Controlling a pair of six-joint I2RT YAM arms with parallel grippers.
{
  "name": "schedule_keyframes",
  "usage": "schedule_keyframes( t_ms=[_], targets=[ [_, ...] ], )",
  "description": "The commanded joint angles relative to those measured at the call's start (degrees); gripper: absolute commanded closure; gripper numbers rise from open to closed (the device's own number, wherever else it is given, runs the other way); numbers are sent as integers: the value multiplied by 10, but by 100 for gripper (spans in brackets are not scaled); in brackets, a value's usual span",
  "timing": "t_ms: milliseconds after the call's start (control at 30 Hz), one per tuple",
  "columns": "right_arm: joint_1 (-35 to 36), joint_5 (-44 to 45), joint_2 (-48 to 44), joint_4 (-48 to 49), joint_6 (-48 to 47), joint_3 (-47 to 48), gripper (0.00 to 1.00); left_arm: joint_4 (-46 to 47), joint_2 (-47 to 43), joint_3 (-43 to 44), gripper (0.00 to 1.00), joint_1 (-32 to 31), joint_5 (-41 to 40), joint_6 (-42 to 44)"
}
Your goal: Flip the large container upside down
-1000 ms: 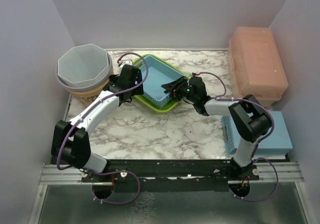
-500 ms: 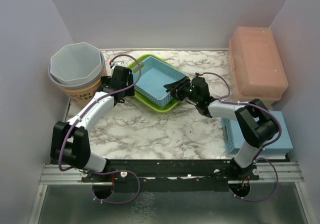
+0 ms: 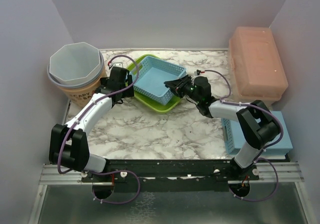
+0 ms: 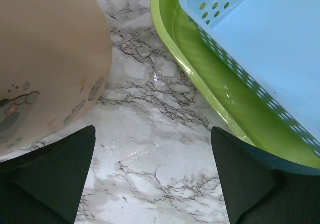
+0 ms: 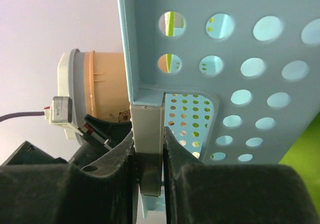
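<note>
A light blue perforated basket (image 3: 156,79) sits tilted inside a green tray (image 3: 150,103) at the middle back of the marble table. My right gripper (image 3: 173,84) is shut on the basket's near-right rim and holds that side raised. In the right wrist view the fingers (image 5: 148,149) pinch the basket's pale rim lip (image 5: 147,129), with the basket wall (image 5: 240,84) above. My left gripper (image 3: 124,81) is open and empty over bare table between the bucket and the tray. In the left wrist view (image 4: 152,131) it has the green tray (image 4: 210,84) and the blue basket (image 4: 265,44) at its right.
A beige bucket with a grey liner (image 3: 76,69) stands at the back left, close to my left gripper (image 4: 45,59). A peach lidded box (image 3: 257,64) stands at the back right. A blue basket lies upside down (image 3: 260,131) at the right edge.
My right gripper has raised the blue basket's right side. My left gripper has pulled back left from the tray. The bucket shifted a little left.
</note>
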Motion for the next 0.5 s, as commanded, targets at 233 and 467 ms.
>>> schedule_keyframes(
  t_ms=[233, 467],
  targets=[
    [-2, 34, -74, -6, -61, 4, 81, 7, -34, -7, 1, 5, 37, -26],
    [-2, 67, -127, -69, -113, 15, 81, 5, -35, -10, 1, 15, 15, -16]
  ],
)
